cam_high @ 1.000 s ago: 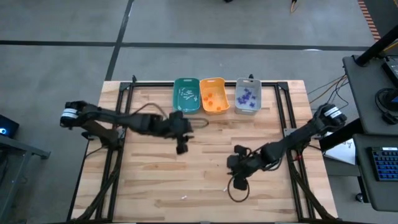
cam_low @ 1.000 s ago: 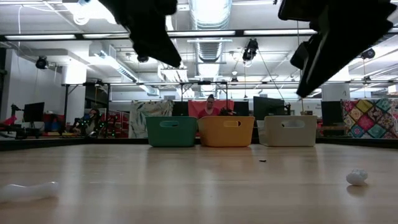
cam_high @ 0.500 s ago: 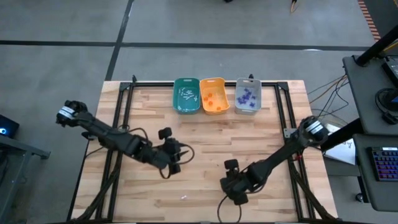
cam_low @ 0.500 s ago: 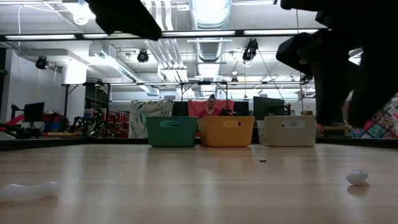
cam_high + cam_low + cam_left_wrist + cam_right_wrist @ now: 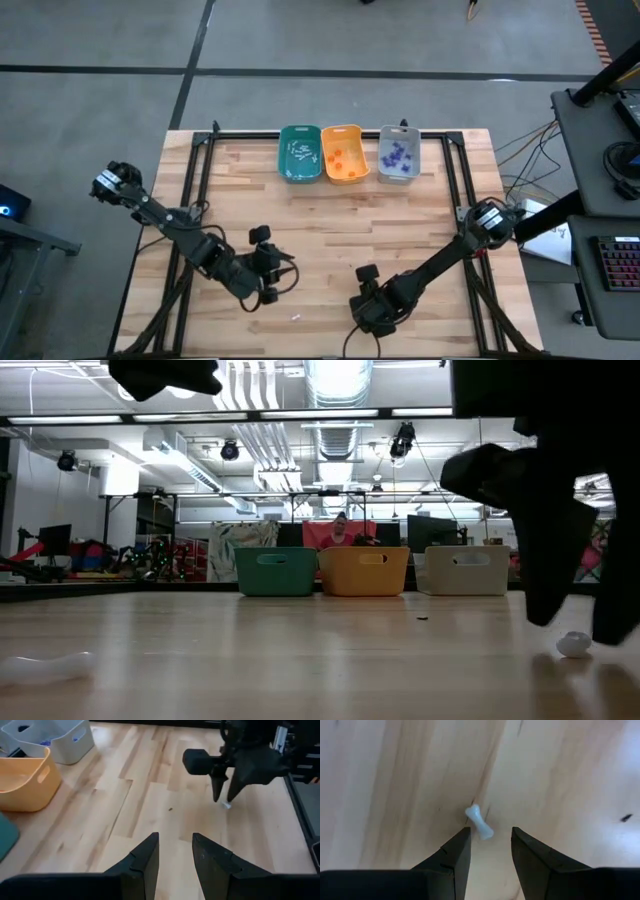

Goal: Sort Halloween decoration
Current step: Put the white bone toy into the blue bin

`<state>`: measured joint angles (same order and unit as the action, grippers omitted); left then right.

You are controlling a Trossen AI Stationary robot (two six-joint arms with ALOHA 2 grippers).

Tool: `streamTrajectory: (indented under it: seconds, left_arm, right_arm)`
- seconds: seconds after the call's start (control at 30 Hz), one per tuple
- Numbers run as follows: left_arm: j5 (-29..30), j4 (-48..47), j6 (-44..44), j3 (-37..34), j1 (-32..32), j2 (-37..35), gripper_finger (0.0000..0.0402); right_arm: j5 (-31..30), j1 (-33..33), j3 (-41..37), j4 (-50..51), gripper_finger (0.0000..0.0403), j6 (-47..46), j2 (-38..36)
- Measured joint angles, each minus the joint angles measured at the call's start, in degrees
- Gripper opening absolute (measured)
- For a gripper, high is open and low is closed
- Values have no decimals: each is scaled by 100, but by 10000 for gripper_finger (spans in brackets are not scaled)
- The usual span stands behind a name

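near the front edge of the wooden table (image 5: 330, 215), the right gripper (image 5: 488, 851) hangs low over a small white bone-shaped trinket (image 5: 479, 822), its fingers parted with nothing between them; the bone lies flat on the wood just ahead of the gap between the fingertips. in the low view that trinket (image 5: 574, 644) shows at the foot of the dark gripper. the left gripper (image 5: 172, 851) is above the table's front left part, its fingers also spread and empty. another white trinket (image 5: 296, 317) lies on the bare wood between the two arms, near the front edge. at the far edge stand three bins side by side: a teal bin (image 5: 299, 153) with white pieces, an orange bin (image 5: 342, 152) with orange pieces, and a grey bin (image 5: 398, 154) with purple pieces.
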<state>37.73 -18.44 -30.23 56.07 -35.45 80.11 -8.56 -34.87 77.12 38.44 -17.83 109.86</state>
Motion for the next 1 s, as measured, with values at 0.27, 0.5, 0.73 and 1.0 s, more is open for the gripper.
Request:
streamTrajectory:
  seconds: [0.27,0.5,0.73,1.0]
  left_arm:
    - [81,-2,-79,0,-193,68,100]
    - [362,-3,-68,2,-193,68,100]
    - [392,-4,-55,2,-191,68,100]
    - [392,-4,-53,2,-191,68,100]
  right_arm:
    - [4,-9,5,-61,130,117,301]
    - [4,-2,-11,-123,127,207,311]
    - [84,14,-16,-149,123,201,328]
    - [308,67,-20,-174,73,222,333]
